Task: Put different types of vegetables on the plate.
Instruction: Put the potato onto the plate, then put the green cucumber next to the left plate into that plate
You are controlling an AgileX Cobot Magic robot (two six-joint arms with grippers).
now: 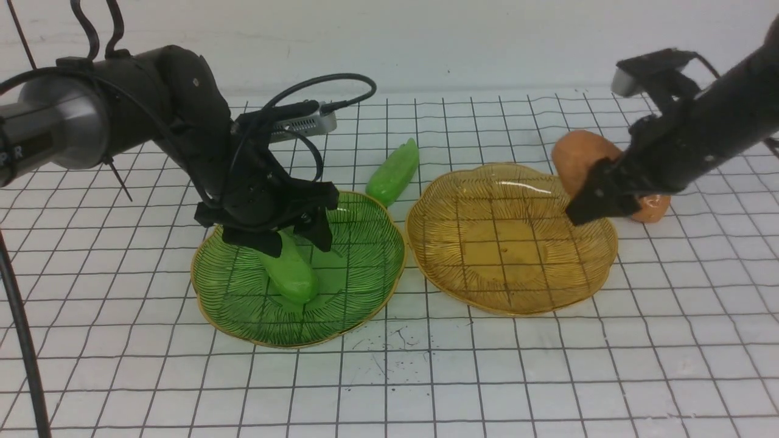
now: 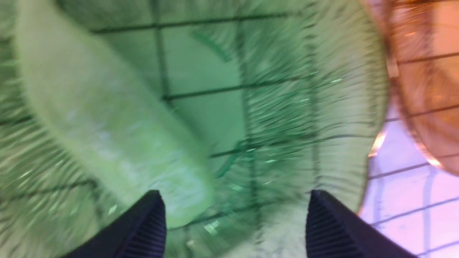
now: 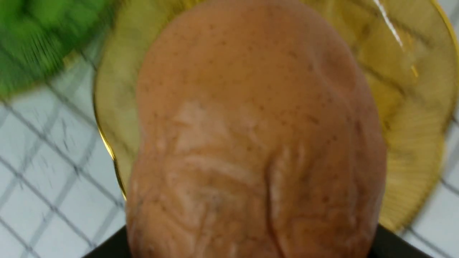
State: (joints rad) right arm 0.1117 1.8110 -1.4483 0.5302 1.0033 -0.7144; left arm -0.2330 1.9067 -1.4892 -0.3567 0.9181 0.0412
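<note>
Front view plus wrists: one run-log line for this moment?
left fingers: open above green plate | green pod: in green plate | right fingers: shut on potato by amber plate rim | second pod: on table

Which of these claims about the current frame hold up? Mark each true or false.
1. A green pod lies in the green plate. True.
2. The amber plate already holds a vegetable. False: it is bare inside.
3. The left gripper is clamped on a pod. False: its jaws stand apart, and the pod lies beside one finger.
4. A second green pod lies outside both plates. True.
5. The right gripper grips a pod. False: it grips an orange-brown potato at the amber plate's far rim.
</note>
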